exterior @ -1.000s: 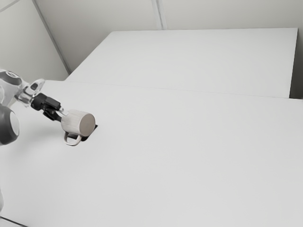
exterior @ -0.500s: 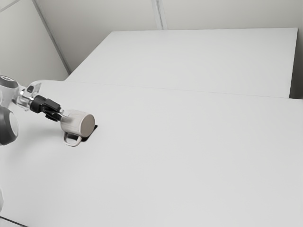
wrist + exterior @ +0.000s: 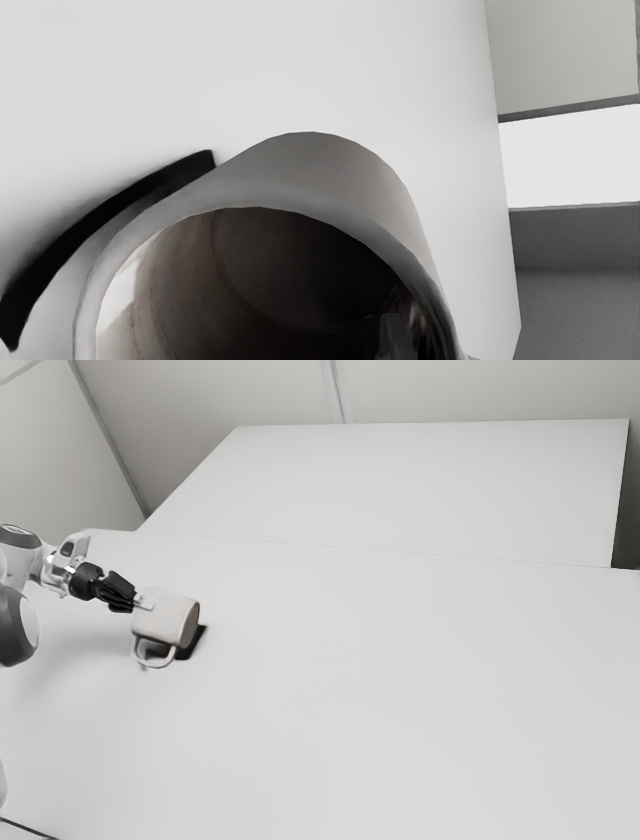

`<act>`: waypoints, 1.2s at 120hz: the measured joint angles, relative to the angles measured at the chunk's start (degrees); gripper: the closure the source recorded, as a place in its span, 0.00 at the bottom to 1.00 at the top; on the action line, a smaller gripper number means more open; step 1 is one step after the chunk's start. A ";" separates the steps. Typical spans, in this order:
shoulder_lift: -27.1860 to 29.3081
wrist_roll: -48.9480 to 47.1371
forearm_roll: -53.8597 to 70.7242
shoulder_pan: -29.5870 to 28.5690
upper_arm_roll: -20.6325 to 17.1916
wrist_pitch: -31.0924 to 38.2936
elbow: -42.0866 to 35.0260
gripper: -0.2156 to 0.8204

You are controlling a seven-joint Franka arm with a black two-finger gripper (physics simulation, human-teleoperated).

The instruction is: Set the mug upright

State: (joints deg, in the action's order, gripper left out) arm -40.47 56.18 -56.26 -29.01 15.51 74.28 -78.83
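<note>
mug [image 3: 163,618], pale beige, cylindrical and ceramic-looking, is tipped over at the arm's end of the white, smooth counter [image 3: 380,690], and it's not upright: mouth toward the arm, flat base [image 3: 192,625] toward the exterior view's right. the black two-finger jaws [image 3: 143,603] are at the rim, and they look closed on the mug's wall. the wrist view has one grey fingertip [image 3: 395,337] inside the mouth, with the wall running between it and the other side of the grip. that makes sense as a hold: a thin wall gives the jaws something narrow to pinch, and with the mouth facing the arm, raising that end should swing the base down toward the counter. the looped beige handle [image 3: 155,664] points down, which could catch or roll the mug if the turn goes sideways. whether it touches the counter, i can't tell.

and the look of it: plain outside, no pattern to speak of, a thick, smooth, greyish rim [image 3: 255,192] up close, a deep brown-grey inside with a bright glint on one wall. beside and under it falls a black, curved patch [image 3: 125,200], probably shadow.
</note>
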 joint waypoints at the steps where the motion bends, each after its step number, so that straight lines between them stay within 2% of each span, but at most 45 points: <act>1: 0.00 -0.01 -0.05 0.01 -0.02 0.01 -0.02 0.94; 44: 1.40 -2.37 0.10 1.24 -0.74 1.17 -0.09 0.96; 61: 4.84 -6.00 4.81 1.26 -5.00 5.08 -0.30 0.96; 73: 8.36 -10.04 9.87 2.52 -7.09 10.36 -3.60 0.96; 97: 20.96 -21.16 21.51 13.62 -7.29 26.21 -19.18 0.96; 109: 25.02 -27.40 25.38 20.00 -4.94 32.67 -24.76 0.96; 123: 27.03 -34.38 29.58 23.33 -3.42 36.92 -27.43 0.96; 144: 29.94 -44.39 34.58 28.29 -1.50 39.54 -30.53 0.96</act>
State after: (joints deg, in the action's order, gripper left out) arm -10.53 11.79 -21.68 -0.72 14.02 113.82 -109.36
